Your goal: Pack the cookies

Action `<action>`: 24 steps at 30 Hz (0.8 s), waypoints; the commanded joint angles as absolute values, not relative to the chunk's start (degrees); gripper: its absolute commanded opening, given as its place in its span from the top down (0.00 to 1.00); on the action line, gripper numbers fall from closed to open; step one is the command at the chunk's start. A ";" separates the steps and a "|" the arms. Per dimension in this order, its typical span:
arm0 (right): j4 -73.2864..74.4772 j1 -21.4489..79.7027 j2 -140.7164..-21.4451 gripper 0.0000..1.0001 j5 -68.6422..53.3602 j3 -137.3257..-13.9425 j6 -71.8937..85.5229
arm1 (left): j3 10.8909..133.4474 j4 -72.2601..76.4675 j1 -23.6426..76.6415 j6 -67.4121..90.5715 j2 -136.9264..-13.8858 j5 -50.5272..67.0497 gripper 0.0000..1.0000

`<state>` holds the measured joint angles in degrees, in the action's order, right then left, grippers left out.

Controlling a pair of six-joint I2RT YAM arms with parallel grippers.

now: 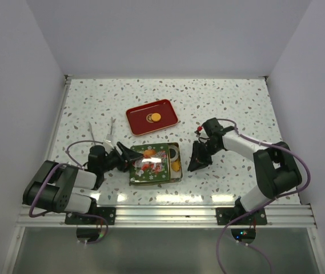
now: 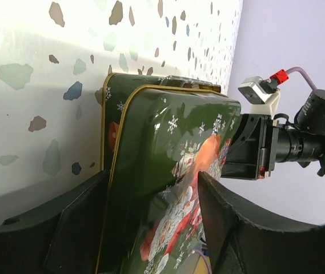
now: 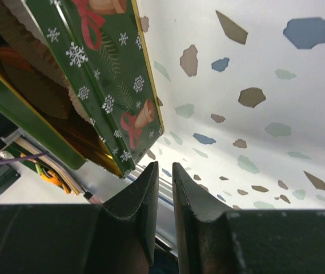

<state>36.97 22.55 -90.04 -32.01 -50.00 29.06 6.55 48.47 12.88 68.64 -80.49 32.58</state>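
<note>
A green Christmas tin (image 1: 177, 174) stands at the table's middle, its decorated lid (image 1: 149, 166) lying skewed over most of it. Orange cookies (image 1: 175, 166) and a white paper cup (image 1: 173, 153) show in the uncovered right part. One orange cookie (image 1: 156, 117) lies on the red tray (image 1: 167, 108). My left gripper (image 1: 129, 156) is at the tin's left edge; in the left wrist view its fingers (image 2: 76, 222) straddle the lid (image 2: 173, 142), shut on it. My right gripper (image 1: 196, 164) is shut and empty just right of the tin (image 3: 105, 74).
The red tray sits behind the tin. Two thin white sticks (image 1: 101, 132) lie at the left, behind the left arm. White walls close in the table on three sides. The metal rail (image 1: 168, 214) runs along the near edge.
</note>
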 commanded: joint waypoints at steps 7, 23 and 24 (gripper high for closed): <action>33.58 24.69 -92.46 0.80 -31.46 -49.66 29.35 | 9.84 49.13 15.20 71.45 -82.00 29.27 0.34; 31.99 25.66 -93.87 0.82 -32.70 -48.43 29.18 | 15.38 41.31 19.07 72.16 -84.20 23.12 0.36; 31.91 25.75 -93.95 0.82 -32.78 -48.43 29.09 | 15.38 40.96 19.16 72.68 -84.11 22.16 0.36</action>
